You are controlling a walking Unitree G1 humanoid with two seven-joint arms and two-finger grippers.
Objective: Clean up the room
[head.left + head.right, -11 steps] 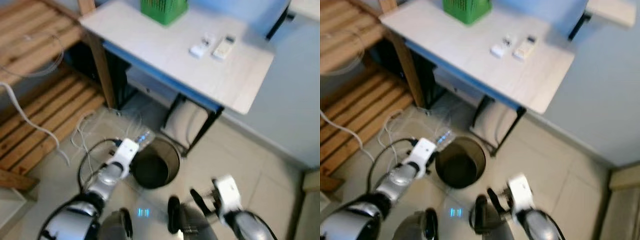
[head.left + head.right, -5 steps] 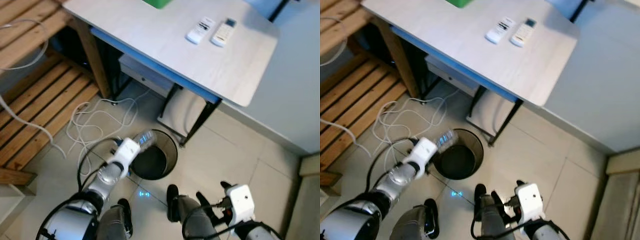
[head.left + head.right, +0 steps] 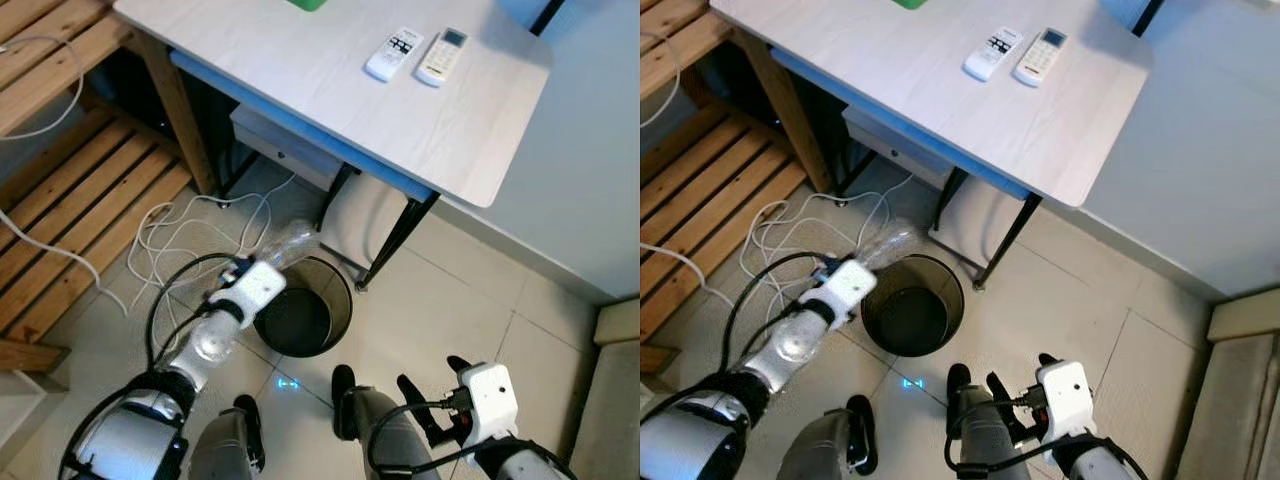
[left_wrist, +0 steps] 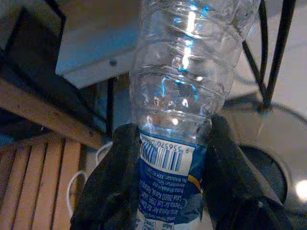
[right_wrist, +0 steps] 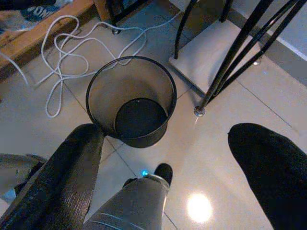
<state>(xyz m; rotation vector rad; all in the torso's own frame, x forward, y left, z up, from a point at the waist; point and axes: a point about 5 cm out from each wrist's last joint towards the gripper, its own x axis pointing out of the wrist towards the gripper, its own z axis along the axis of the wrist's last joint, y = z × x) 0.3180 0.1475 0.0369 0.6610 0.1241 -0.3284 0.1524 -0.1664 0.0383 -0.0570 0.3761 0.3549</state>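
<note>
Left pincer [image 4: 165, 158] pinched plastic bottle [image 3: 287, 243] at label, held at bin [image 3: 303, 320] rim, likely for dropping in. Right pincer [image 5: 168, 163] hung low, spread, idle.

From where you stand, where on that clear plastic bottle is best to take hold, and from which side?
Around its labelled upper body, from the neck end. The crinkled clear plastic bottle is round and narrow enough there for two fingers to close on opposite sides, as the left gripper does now beside the black mesh bin.
</note>
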